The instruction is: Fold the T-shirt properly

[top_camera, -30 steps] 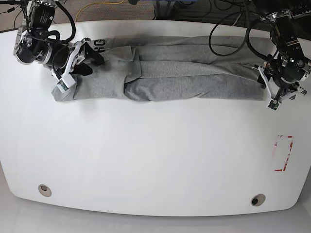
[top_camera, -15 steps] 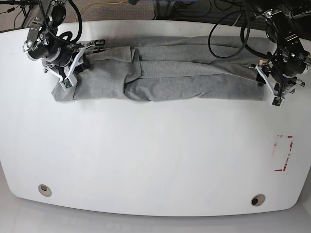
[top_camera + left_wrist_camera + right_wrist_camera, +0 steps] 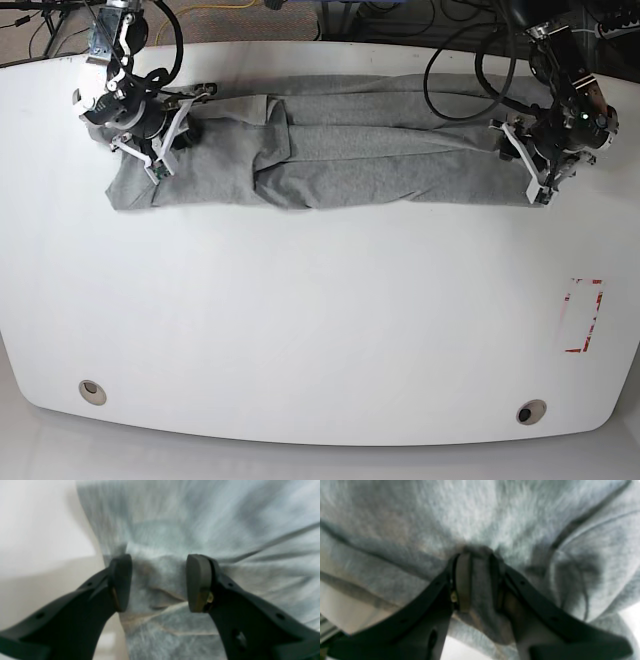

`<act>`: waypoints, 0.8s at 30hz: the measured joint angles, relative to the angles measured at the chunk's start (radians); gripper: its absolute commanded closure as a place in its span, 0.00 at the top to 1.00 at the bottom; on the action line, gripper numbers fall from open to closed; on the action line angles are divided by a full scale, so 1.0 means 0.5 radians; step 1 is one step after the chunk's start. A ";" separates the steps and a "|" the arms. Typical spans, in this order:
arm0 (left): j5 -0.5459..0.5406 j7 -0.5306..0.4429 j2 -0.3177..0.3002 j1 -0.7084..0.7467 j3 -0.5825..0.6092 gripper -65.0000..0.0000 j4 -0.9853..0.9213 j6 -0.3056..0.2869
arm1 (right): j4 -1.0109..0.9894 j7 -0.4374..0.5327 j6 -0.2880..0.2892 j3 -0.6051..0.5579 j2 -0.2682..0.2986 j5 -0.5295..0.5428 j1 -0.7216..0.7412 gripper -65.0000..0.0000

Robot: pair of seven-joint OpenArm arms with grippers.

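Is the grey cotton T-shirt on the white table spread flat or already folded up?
Partly folded: the heather-grey cotton T-shirt lies as a long, narrow band with overlapping layers across the white table, not yet folded short.

T-shirt (image 3: 330, 150) across table's (image 3: 320, 320) far side, between both arms.

Base view looks down from overhead; both wrist views sit close against the T-shirt (image 3: 380, 150).

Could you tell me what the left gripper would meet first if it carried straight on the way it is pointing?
The T-shirt: the left gripper has open jaws astride a raised fold at the cloth's end, probably pressing into it at once.
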 measured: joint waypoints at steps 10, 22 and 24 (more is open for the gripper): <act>-0.053 -0.174 -0.079 0.042 -0.008 0.51 -0.130 -0.001 | -0.072 0.053 0.001 0.002 0.011 0.024 0.027 0.20; -0.014 -0.069 -0.080 0.034 -0.007 0.50 0.217 0.000 | 0.193 -0.086 -0.006 -0.002 -0.001 -0.063 -0.005 0.20; -0.012 -0.050 -0.079 0.035 -0.007 0.50 0.275 0.001 | 0.259 -0.083 -0.005 -0.004 -0.011 -0.066 -0.001 0.20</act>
